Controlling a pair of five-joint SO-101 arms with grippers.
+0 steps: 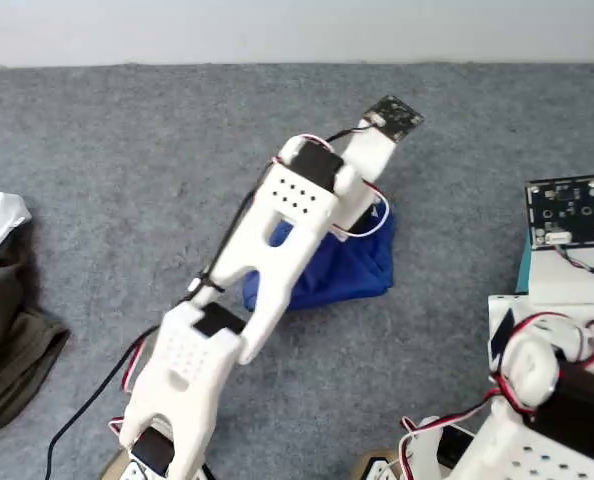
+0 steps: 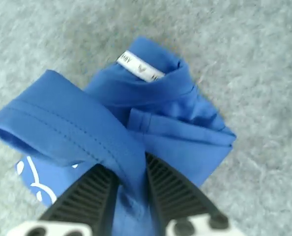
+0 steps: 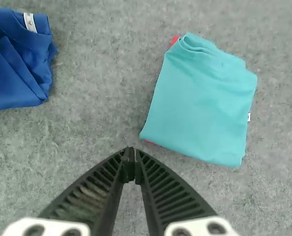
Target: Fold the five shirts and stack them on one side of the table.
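The left claw, pinched tight on a hem fold of the blue shirt lying mid-desk, should probably carry that fold straight across and lay it flat before releasing, while the right claw hangs closed and empty near the folded teal shirt.

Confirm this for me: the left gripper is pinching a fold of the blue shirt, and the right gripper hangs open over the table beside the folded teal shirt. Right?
Not quite. The right gripper is shut, with its fingertips together and nothing between them, as the right wrist view shows. The rest holds: the left gripper pinches a fold of the blue shirt, and the folded teal shirt lies beside the right gripper.
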